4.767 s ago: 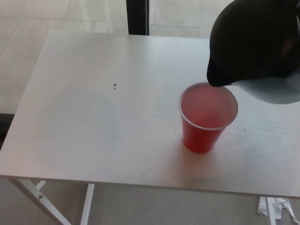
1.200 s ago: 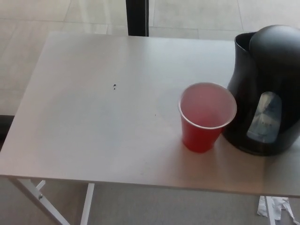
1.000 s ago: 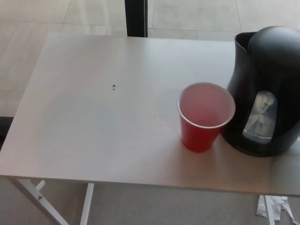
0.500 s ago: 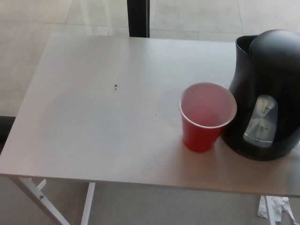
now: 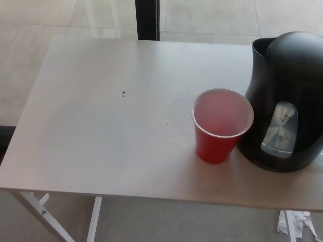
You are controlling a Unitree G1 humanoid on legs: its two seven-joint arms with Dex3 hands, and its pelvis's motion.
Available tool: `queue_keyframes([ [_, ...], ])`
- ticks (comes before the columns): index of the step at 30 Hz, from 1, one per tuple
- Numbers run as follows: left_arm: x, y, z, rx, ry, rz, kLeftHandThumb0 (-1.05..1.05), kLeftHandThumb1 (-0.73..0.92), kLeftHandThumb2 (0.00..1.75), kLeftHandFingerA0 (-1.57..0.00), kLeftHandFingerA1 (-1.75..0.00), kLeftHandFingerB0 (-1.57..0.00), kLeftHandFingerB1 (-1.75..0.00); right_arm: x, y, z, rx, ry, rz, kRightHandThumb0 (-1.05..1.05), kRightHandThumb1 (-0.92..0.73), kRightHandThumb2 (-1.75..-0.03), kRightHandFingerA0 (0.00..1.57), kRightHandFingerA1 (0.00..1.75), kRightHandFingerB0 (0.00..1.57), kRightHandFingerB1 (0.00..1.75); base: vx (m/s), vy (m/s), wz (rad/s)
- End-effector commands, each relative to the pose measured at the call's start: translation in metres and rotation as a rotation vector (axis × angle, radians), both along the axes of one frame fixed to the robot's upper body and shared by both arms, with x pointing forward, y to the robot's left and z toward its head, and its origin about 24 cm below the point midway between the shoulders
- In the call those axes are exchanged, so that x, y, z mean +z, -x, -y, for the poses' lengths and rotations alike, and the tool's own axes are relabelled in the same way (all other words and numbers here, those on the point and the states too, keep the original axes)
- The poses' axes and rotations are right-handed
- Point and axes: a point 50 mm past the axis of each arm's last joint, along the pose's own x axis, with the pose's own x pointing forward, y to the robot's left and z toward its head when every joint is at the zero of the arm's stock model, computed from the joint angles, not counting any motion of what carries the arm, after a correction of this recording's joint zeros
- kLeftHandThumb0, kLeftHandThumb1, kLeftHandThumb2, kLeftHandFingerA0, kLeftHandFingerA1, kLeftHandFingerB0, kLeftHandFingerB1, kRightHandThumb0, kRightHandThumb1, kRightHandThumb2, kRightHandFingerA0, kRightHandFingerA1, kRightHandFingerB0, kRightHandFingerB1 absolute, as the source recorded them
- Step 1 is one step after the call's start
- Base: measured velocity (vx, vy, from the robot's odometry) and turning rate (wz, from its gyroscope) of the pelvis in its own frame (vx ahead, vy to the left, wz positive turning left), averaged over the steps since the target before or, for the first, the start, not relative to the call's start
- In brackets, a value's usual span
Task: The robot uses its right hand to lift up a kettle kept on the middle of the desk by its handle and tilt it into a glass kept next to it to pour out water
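Note:
A black kettle (image 5: 285, 101) stands upright on the white desk (image 5: 111, 131) at the right side, its spout at the top left and a clear water window facing me. Its handle lies past the picture's right edge and is hidden. A red plastic cup (image 5: 220, 126) stands just left of the kettle, nearly touching its base, with pale liquid or a pale inside showing. Neither of my hands shows in the head view.
A dark post (image 5: 148, 19) rises behind the desk's far edge. The desk's white leg (image 5: 93, 222) shows at the bottom left. Crumpled white paper (image 5: 295, 224) lies on the floor at the bottom right. A small dark speck (image 5: 123, 93) marks the desk.
Several seconds ago the kettle hung tilted with its spout over the cup; it now stands upright on the desk beside the cup. Over the last second it has barely moved.

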Motion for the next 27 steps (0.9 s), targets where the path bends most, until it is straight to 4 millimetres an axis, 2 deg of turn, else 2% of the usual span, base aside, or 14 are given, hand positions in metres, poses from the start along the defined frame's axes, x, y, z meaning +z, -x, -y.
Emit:
queue_keyframes([
  [1,0.001,0.005,-0.003,0.033,0.005,-0.002,-0.81,0.66,1.06,-0.54,-0.6,-0.36,-0.53,0.014,0.021,0.011,0.083,-0.042,-0.012,-1.05,-0.62,-1.0,0.0,0.32,0.0,0.03,0.0,0.0,0.0],
  [4,0.001,0.006,-0.003,-0.003,-0.017,-0.022,-0.79,0.69,1.06,-0.54,-0.6,-0.35,-0.54,0.014,0.037,0.022,0.035,-0.081,-0.001,-1.04,-0.5,-0.66,0.0,0.0,0.0,0.0,0.0,0.0,0.0],
  [5,0.001,0.007,-0.002,0.005,-0.014,-0.007,-0.83,0.69,1.07,-0.56,-0.6,-0.35,-0.53,0.014,0.046,0.027,0.019,-0.118,-0.005,-0.94,-0.52,-0.95,0.0,0.51,0.0,0.26,0.0,0.0,0.0],
  [7,0.0,0.007,-0.002,0.035,0.001,-0.002,-0.87,0.68,1.06,-0.6,-0.61,-0.39,-0.54,0.012,0.064,0.038,-0.021,-0.095,-0.013,-0.97,-0.53,-0.97,0.0,0.55,0.0,0.35,0.0,0.0,0.0],
  [8,0.0,0.007,-0.002,0.043,0.007,0.008,-0.81,0.68,1.06,-0.59,-0.62,-0.38,-0.54,0.01,0.073,0.043,-0.041,-0.124,-0.019,-1.05,-0.66,-0.55,0.0,0.0,0.0,0.0,0.0,0.0,0.0],
  [11,0.001,0.006,-0.003,0.04,0.007,0.012,-0.81,0.68,1.06,-0.59,-0.62,-0.38,-0.54,0.007,0.096,0.055,-0.11,-0.145,-0.064,-1.05,-0.66,-0.45,0.0,0.0,0.0,0.09,0.0,0.0,0.0],
  [13,0.001,0.007,-0.003,0.01,-0.012,-0.012,-0.79,0.69,1.07,-0.55,-0.61,-0.34,-0.53,0.005,0.117,0.067,-0.212,-0.172,-0.019,-1.03,-0.66,-0.44,0.0,0.14,0.0,0.26,0.0,0.0,0.0],
  [14,0.001,0.008,-0.002,0.011,-0.015,-0.002,-0.82,0.67,1.07,-0.55,-0.6,-0.37,-0.54,0.003,0.132,0.08,-0.341,-0.198,0.032,-0.91,-0.46,-0.94,0.0,0.68,0.0,0.58,0.0,0.0,0.0],
  [15,0.0,0.008,-0.002,0.02,-0.016,-0.006,-0.81,0.68,1.06,-0.58,-0.6,-0.4,-0.54,0.001,0.138,0.086,-0.413,-0.201,0.066,-0.92,-0.5,-0.93,0.0,0.66,0.0,0.58,0.0,0.0,0.0],
  [16,0.0,0.009,-0.002,0.029,-0.012,-0.01,-0.81,0.67,1.06,-0.58,-0.6,-0.38,-0.53,-0.002,0.145,0.095,-0.481,-0.207,0.115,-0.87,-0.7,-0.45,0.0,0.02,0.0,0.12,0.0,0.0,0.0],
  [17,0.001,0.008,-0.003,0.025,-0.007,-0.006,-0.82,0.68,1.06,-0.57,-0.61,-0.39,-0.55,-0.004,0.15,0.104,-0.545,-0.22,0.143,-0.94,-0.52,-0.93,0.0,0.66,0.0,0.58,0.0,0.0,0.0],
  [21,0.001,0.007,-0.003,0.028,-0.002,-0.004,-0.77,0.66,1.06,-0.54,-0.6,-0.37,-0.54,-0.008,0.168,0.126,-0.885,-0.373,0.428,-0.79,-0.62,-0.56,0.0,0.16,0.0,0.23,0.0,0.0,0.0],
  [22,0.001,0.007,-0.003,0.029,-0.003,-0.004,-0.82,0.67,1.06,-0.59,-0.62,-0.41,-0.54,-0.01,0.17,0.13,-0.944,-0.377,0.428,-0.88,-0.5,-0.84,0.0,0.48,0.0,0.48,0.0,0.0,0.0],
  [27,0.0,0.003,-0.001,0.025,-0.008,0.008,-0.74,0.66,1.05,-0.56,-0.6,-0.37,-0.54,-0.029,0.18,0.137,-1.174,-0.56,0.573,-0.62,-0.62,-0.58,0.0,0.42,0.02,0.74,0.0,0.0,0.0],
])
